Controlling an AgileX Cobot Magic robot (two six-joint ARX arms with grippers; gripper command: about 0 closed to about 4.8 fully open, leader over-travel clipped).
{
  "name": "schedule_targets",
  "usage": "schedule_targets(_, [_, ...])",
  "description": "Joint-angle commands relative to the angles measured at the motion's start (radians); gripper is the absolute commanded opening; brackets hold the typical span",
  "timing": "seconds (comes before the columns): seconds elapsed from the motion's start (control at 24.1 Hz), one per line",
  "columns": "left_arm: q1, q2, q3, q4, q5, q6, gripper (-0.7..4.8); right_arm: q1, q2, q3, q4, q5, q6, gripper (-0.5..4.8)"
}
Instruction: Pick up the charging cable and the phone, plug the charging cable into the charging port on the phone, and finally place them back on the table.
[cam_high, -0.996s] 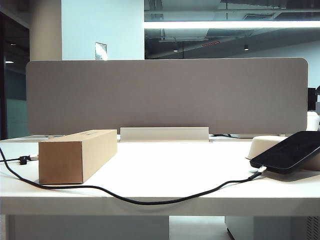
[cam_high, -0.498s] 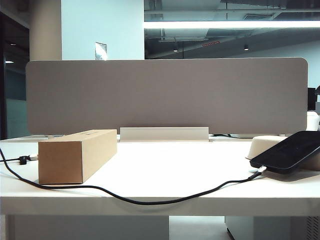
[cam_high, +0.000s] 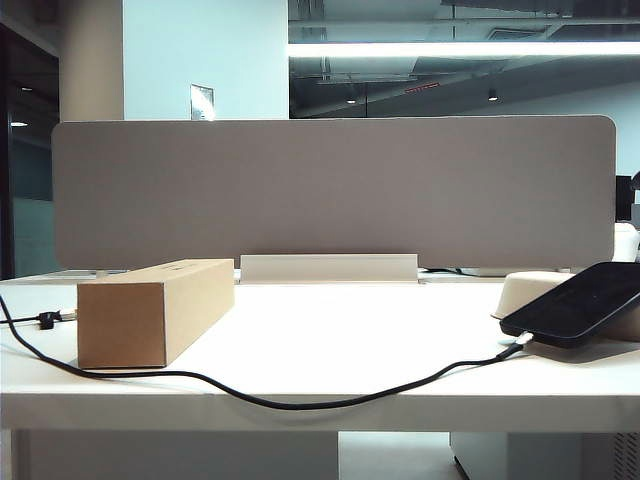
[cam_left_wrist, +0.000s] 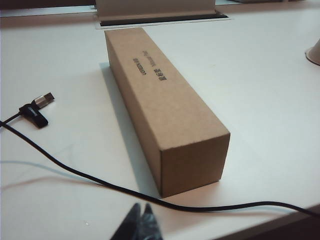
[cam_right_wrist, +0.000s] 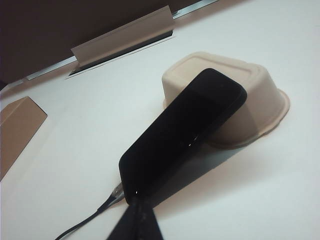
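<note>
Phone (cam_right_wrist: 182, 135) — black, glossy, flat slab with rounded corners; propped tilted on an upturned tray (cam_right_wrist: 250, 97) near the table's right edge, lower short edge down toward the table (cam_high: 330, 330).
Charging cable (cam_high: 280, 400) — thin black flexible cord; pale plug end sits at the phone's lower edge, apparently seated in the charging port (cam_right_wrist: 124, 189). The cord sags along the front edge and runs off the left edge; a second metal-tipped plug (cam_left_wrist: 42, 100) lies beside the box.
Tray — cream, shallow, moulded, matte; upside down, nothing visible in it.
Cardboard box (cam_left_wrist: 165, 105) — long brown carton, closed, small print on top; left part of table, contents unseen.
Divider panel (cam_high: 330, 190) — grey fabric, along the back edge.
Left gripper (cam_left_wrist: 140, 225) — jaws pressed together, empty, at the front edge above the cord.
Right gripper (cam_right_wrist: 137, 222) — jaws pressed together, empty, just before the phone's lower edge.
</note>
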Motion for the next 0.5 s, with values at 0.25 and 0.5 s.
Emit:
schedule_targets(0.25, [-0.002, 0.001, 0.003, 0.012, -0.003, 0.001, -0.06, -0.001, -0.001, 0.002, 0.027, 0.000, -0.004, -0.05])
schedule_targets(0.5, [0.107, 0.000, 0.004, 0.012, 0.064, 0.000, -0.06, -0.002, -0.001, 0.002, 0.027, 0.003, -0.004, -0.05])
